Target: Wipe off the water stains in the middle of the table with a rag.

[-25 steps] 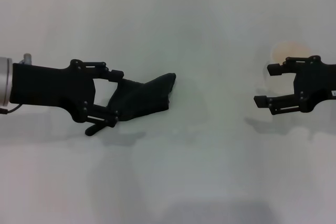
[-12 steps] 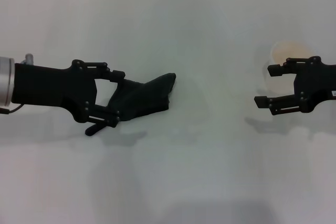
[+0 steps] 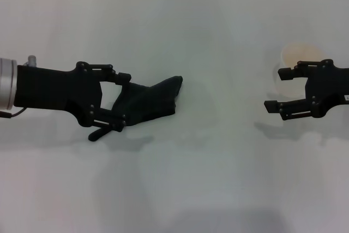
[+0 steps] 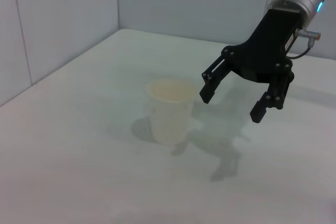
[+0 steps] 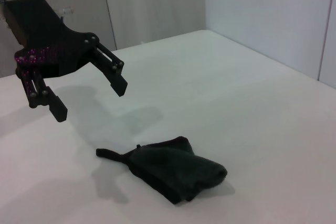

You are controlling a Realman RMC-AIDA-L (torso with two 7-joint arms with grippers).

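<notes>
The rag (image 3: 148, 102), a dark crumpled cloth with a pointed corner, lies on the white table (image 3: 207, 184) left of centre. My left gripper (image 3: 117, 105) is open at the rag's left end. In the right wrist view the left gripper (image 5: 89, 100) hangs above the table, clear of the rag (image 5: 176, 174), with nothing between its fingers. My right gripper (image 3: 274, 89) is open and empty at the right side of the table. No water stains show in any view.
A clear plastic cup (image 3: 297, 58) with a pale-orange inside stands just behind the right gripper. The left wrist view has the cup (image 4: 169, 111) upright beside the open right gripper (image 4: 231, 105). Pale walls run along the table's far edge.
My left arm has stayed almost still at the rag's end. The rag, the cup and the right gripper have not moved.
</notes>
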